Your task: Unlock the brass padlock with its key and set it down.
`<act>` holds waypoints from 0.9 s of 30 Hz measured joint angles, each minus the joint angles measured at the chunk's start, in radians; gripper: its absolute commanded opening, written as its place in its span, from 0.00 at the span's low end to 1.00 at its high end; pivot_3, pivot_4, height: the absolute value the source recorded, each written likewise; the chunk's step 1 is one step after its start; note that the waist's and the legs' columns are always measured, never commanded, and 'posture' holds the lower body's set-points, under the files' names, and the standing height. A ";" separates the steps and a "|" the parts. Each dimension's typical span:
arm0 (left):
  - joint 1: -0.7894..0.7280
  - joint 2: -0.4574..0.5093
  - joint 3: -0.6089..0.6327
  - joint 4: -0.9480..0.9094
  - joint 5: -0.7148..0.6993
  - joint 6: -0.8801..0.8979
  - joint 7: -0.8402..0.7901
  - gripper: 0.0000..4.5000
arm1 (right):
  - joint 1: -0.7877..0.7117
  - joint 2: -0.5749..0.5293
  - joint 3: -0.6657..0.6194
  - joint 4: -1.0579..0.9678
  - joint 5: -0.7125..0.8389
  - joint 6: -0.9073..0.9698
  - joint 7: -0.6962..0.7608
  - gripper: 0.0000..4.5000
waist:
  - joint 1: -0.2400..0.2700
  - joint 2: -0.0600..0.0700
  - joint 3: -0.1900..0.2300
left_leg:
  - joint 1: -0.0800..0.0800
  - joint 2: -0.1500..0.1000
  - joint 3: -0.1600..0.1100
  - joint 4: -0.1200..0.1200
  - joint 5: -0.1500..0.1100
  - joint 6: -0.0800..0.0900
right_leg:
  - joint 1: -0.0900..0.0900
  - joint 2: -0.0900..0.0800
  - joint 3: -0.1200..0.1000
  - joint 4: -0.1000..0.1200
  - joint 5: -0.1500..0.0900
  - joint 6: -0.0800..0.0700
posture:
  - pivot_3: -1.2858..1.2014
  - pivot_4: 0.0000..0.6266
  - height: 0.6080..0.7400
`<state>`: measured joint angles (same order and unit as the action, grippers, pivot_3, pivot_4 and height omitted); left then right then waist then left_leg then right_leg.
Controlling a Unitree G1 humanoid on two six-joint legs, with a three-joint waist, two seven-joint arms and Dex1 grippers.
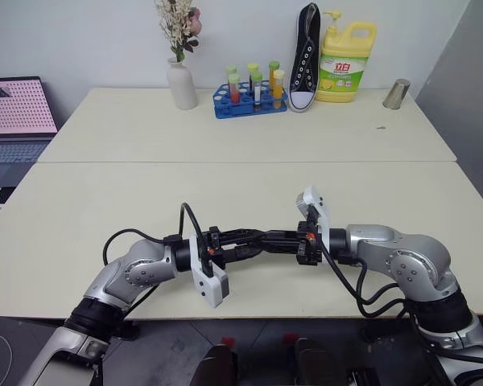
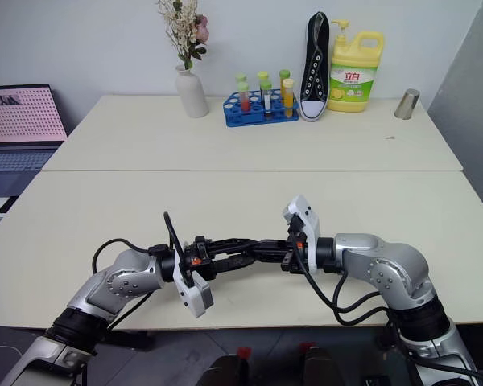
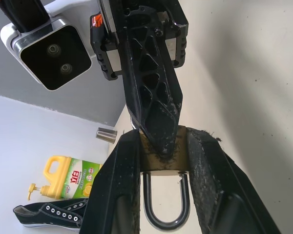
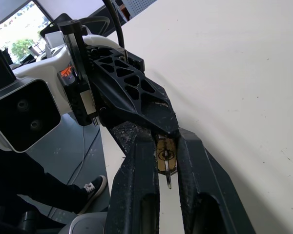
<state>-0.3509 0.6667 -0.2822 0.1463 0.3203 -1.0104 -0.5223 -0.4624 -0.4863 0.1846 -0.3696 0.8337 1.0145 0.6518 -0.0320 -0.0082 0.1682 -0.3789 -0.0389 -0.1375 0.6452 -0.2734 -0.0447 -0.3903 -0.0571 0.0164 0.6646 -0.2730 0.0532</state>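
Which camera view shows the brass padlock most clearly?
The left wrist view: the brass padlock sits between the left gripper fingers, its shackle loop plain. The right wrist view shows its keyhole end with the key between the right gripper fingers. In the eye views the grippers hide it.

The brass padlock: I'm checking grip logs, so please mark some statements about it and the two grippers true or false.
1. The left gripper clamps the brass padlock between its fingers. True.
2. The padlock lies on the table. False: it is held above the table.
3. The shackle is closed. True.
4. The right gripper is far from the padlock. False: its fingers sit on either side of the key in the lock.
5. The detergent bottle stands between the grippers. False: it stands at the table's far edge.
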 measured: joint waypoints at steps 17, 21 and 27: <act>0.173 0.109 0.007 -0.113 -0.375 0.188 -0.118 0.95 | -0.018 -0.033 -0.016 0.026 -0.050 -0.028 0.037 0.03 | -0.001 0.000 0.000 | 0.000 0.000 0.000 0.000 0.000 0.000 | 0.000 0.000 0.000 0.000 0.000 0.000 | 0.52 0.24 1.00; 0.229 0.134 0.047 -0.133 -0.521 0.383 -0.179 0.86 | -0.015 -0.069 -0.019 0.028 -0.090 -0.068 0.069 0.03 | -0.001 0.001 0.000 | 0.000 0.000 0.000 0.000 0.000 0.000 | 0.000 0.000 0.000 0.000 0.000 0.000 | 0.52 0.24 1.00; 0.214 0.081 0.096 -0.225 -0.789 0.860 -0.213 0.43 | -0.006 -0.073 -0.019 0.020 -0.107 -0.090 0.096 0.03 | -0.001 0.000 0.000 | 0.000 0.000 0.000 0.000 0.000 0.000 | 0.000 0.000 0.000 0.000 0.000 0.000 | 0.52 0.24 1.00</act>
<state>-0.1372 0.7473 -0.1863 -0.0789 -0.4689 -0.1500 -0.7356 -0.4687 -0.5589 0.1658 -0.3500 0.7269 0.9242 0.7473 -0.0333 -0.0077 0.1687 -0.3791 -0.0387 -0.1377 0.6453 -0.2735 -0.0446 -0.3903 -0.0571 0.0163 0.6646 -0.2731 0.0534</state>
